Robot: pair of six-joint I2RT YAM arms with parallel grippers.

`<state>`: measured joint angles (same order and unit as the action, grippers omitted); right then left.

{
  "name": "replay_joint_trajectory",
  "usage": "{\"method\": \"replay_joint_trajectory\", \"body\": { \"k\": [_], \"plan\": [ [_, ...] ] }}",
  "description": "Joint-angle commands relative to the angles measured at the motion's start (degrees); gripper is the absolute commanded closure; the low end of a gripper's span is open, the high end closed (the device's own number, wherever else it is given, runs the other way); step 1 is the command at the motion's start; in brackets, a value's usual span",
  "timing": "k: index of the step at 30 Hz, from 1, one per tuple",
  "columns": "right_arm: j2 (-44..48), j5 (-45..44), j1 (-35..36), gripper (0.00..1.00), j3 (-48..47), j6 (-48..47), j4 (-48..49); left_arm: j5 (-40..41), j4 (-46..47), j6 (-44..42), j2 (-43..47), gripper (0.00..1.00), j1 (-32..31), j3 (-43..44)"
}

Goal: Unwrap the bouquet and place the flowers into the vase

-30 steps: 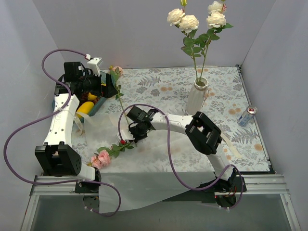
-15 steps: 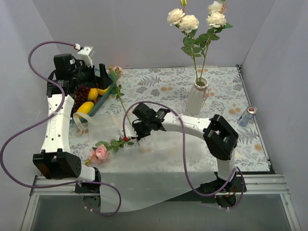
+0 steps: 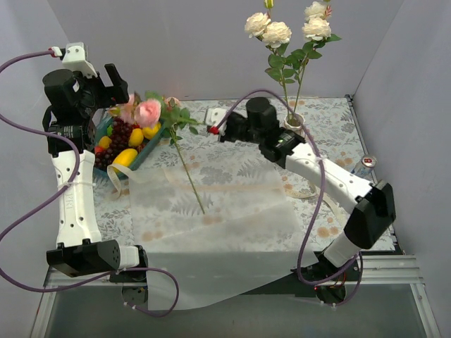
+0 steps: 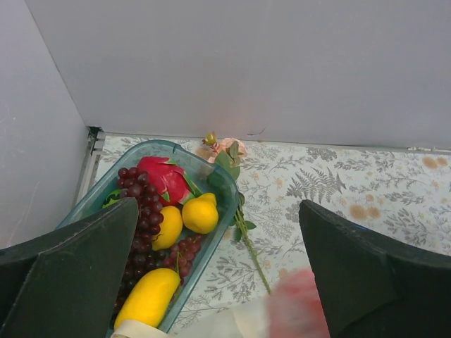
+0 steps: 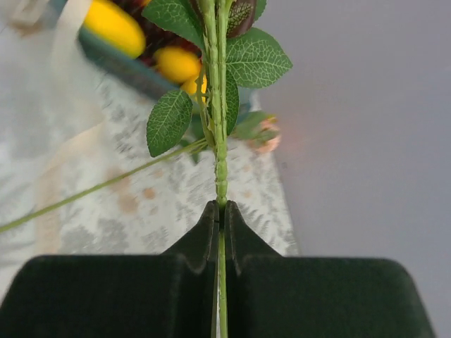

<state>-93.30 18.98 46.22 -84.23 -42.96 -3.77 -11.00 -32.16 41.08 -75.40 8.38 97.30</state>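
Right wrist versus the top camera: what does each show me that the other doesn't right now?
Right wrist only: a close-up of the right arm's jaws pinched shut on the green stem. Top only: the pink blooms on that stem, the vase with white roses, the spread wrapping paper, and the left arm's jaws open, raised near the fruit tray. Both: the held stem, the fruit tray, and a loose stem lying on the tablecloth.

Robot lab booth, plain grey walls (image 3: 176, 49), floral tablecloth (image 3: 246, 127), metal table frame (image 3: 391, 262)
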Motion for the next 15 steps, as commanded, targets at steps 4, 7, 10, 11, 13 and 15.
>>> {"method": "replay_joint_trajectory", "body": {
  "k": [4, 7, 10, 11, 13, 15],
  "plan": [
    [14.44, 2.11, -6.83, 0.99, 2.21, 15.17, 22.83, 3.80, 1.22, 4.01, 1.48, 0.02, 0.84, 0.00],
    [17.87, 0.11, -9.21, 0.99, 3.80, 17.73, 27.32, 3.19, 1.05, 4.01, 1.83, 0.02, 0.85, -0.35],
    [20.77, -2.53, -10.79, 0.99, 6.52, 18.43, 30.66, 1.69, 0.35, 3.83, 1.57, 0.02, 0.85, -0.97],
    [21.48, -3.42, -11.06, 0.99, 8.10, 19.05, 32.32, 1.08, 0.26, 3.83, 1.65, 0.02, 0.93, -1.23],
    [23.85, -6.31, -11.85, 0.99, 10.65, 19.93, 35.13, 0.20, 0.08, 3.66, 1.57, 0.02, 0.85, -1.93],
    [25.44, -8.25, -12.55, 0.99, 15.48, 20.46, 40.05, -0.94, -0.09, 3.57, 1.65, 0.02, 0.85, -2.28]
  ]
}}
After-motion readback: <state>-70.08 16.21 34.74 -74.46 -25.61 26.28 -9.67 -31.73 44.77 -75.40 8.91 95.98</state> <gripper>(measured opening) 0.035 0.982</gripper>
